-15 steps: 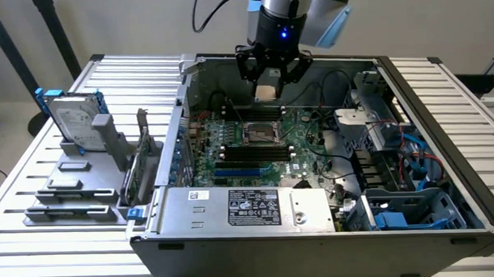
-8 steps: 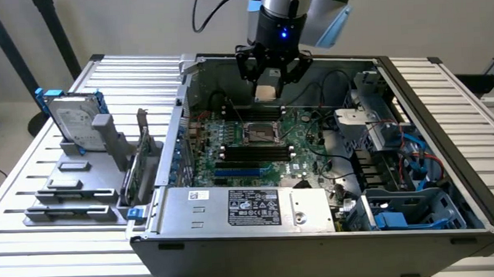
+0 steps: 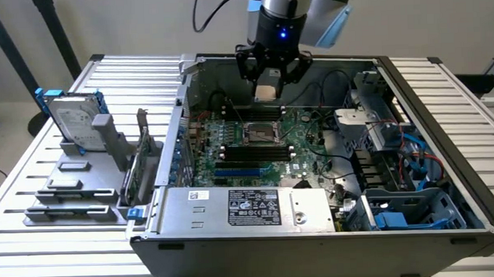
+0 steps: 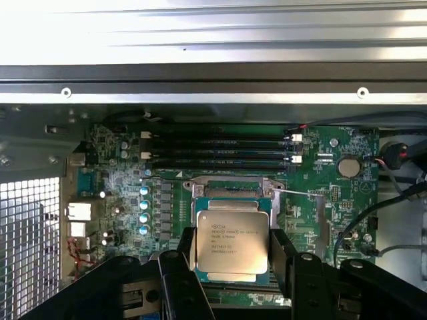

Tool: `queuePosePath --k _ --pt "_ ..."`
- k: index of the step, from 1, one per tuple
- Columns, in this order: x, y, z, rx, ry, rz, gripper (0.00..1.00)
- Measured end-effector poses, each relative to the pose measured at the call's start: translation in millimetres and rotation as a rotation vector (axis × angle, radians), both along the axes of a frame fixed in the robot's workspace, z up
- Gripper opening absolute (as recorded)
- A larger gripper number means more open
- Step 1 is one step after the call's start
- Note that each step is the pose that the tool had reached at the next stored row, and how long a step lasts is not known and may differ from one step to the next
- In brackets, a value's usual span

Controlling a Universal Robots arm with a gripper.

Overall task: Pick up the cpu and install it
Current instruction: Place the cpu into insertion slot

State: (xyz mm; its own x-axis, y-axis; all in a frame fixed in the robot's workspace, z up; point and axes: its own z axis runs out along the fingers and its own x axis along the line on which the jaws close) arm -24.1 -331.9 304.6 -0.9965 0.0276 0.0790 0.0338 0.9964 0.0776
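Observation:
The cpu (image 4: 231,241), a small square chip with a dull silver top and printed text, sits between my gripper's (image 4: 231,257) black fingers (image 4: 283,253), which clamp its two opposite edges. In the exterior view the gripper (image 3: 267,93) hangs over the open computer case with the cpu (image 3: 266,88) in it, well above the motherboard (image 3: 300,127). The black-framed socket (image 3: 261,133) lies below and slightly nearer the camera. In the wrist view the socket (image 4: 230,191) shows just past the chip's far edge.
The case walls (image 3: 184,97) ring the motherboard. Black memory slots (image 3: 256,153) and a silver power supply (image 3: 241,206) lie on the near side of the socket. Cables and drive cages (image 3: 395,145) crowd the exterior view's right. A hard drive in a blue frame (image 3: 74,120) stands on a grey rack outside.

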Motion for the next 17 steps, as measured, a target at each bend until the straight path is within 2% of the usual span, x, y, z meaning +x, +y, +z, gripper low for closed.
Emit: queuePosePath --k 13,17 --pt "-0.1 0.0 -2.3 -0.0001 0.0007 -0.230 0.54" --pt "-0.1 0.0 -2.7 -0.0012 0.0097 -0.283 0.54"
